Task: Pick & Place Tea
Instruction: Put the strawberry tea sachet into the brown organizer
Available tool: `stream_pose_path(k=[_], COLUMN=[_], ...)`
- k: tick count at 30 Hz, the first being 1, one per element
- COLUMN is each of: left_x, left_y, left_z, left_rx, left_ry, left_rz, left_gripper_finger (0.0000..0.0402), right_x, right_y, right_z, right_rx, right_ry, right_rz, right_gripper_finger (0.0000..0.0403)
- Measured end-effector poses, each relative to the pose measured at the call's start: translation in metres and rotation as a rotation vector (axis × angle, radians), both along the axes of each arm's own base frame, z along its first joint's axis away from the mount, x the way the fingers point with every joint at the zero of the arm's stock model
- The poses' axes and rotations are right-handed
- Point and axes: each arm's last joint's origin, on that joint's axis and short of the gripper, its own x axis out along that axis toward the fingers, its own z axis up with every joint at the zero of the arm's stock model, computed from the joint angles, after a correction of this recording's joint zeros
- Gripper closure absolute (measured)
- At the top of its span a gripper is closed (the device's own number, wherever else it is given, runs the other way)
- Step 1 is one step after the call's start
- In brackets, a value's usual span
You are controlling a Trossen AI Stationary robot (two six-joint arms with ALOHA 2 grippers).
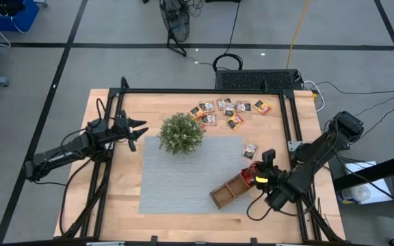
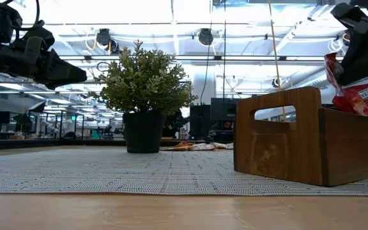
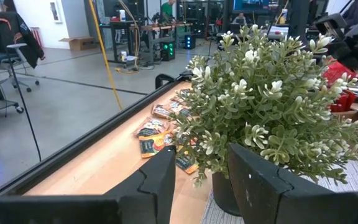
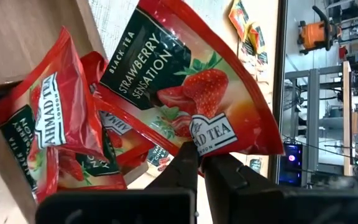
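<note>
Pinched tight in the right gripper (image 4: 199,163), a red square strawberry tea sachet (image 4: 185,93) hangs right over the brown wooden tray's (image 4: 23,37) end compartment. From above, the left gripper (image 1: 137,132) waits with fingers apart beside the green plant (image 1: 180,133), far from the loose sachets (image 1: 228,109) on the worktop (image 1: 115,198).

A mat (image 1: 183,181) covers the middle of the desk (image 1: 125,205), with a potted plant (image 1: 180,132) standing at its far left corner. A wooden tray (image 1: 230,189) lies tilted across the mat's near right corner, several sachets (image 4: 55,143) in its right-end compartment. The right gripper (image 1: 260,179) hangs over that end, pinching one sachet (image 4: 191,93). More sachets (image 1: 228,109) lie scattered on the desk behind the mat, another (image 1: 250,149) at its right edge. The left gripper (image 1: 137,131) hovers just left of the plant.
</note>
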Motion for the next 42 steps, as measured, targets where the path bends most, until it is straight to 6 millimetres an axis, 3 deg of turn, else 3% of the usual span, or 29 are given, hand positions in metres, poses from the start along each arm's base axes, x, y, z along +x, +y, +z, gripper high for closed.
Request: stream_pose_path(k=[23, 34, 42], left_x=[0.000, 0.000, 0.000], left_y=[0.000, 0.000, 0.000], left_z=[0.000, 0.000, 0.000], left_rx=[0.000, 0.000, 0.000], left_ry=[0.000, 0.000, 0.000], left_rz=[0.000, 0.000, 0.000], left_gripper_finger=[0.0254, 0.0254, 0.0254], right_x=[-0.007, -0.010, -0.006], right_y=[0.001, -0.010, -0.015], right_z=[-0.003, -0.022, -0.023], right_rx=[0.083, 0.058, 0.069], right_ry=[0.092, 0.206, 0.236], right_rz=[-0.064, -0.033, -0.047], right_gripper_finger=[0.0397, 0.0397, 0.0379])
